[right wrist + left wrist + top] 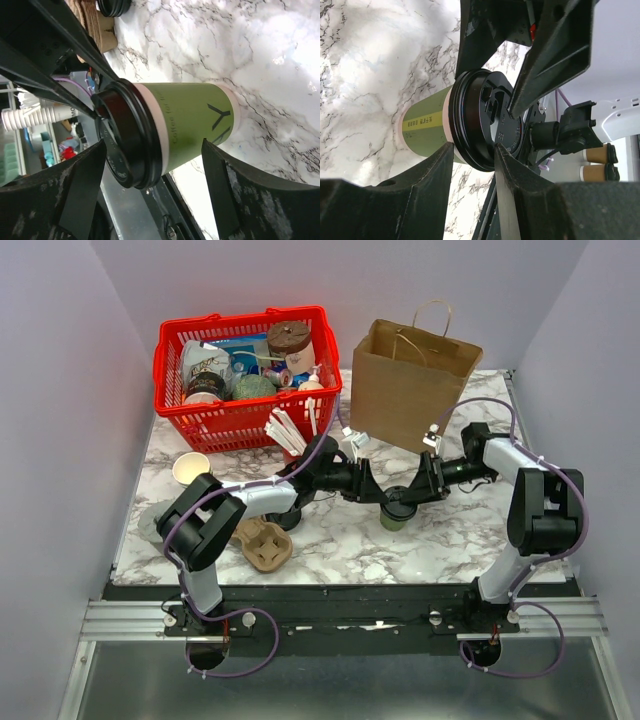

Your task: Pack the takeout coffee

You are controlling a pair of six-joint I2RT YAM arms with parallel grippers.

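Observation:
The takeout coffee (397, 514), a green paper cup with a pale band and a black lid, stands on the marble table between my two grippers. My left gripper (382, 497) reaches in from the left. In the left wrist view its fingers (472, 148) pinch the lid's rim, one tip under the rim against the cup (427, 129) and the other on the lid's top. My right gripper (413, 496) comes from the right. In the right wrist view it (152, 146) stands open, its fingers spread wide around the lid's rim.
A brown paper bag (410, 385) stands open behind the cup. A red basket (172, 412) full of goods sits at the back left. A cardboard cup carrier (262, 545), a lidless cup (190, 468) and a lying stack of cups (30, 117) are on the left.

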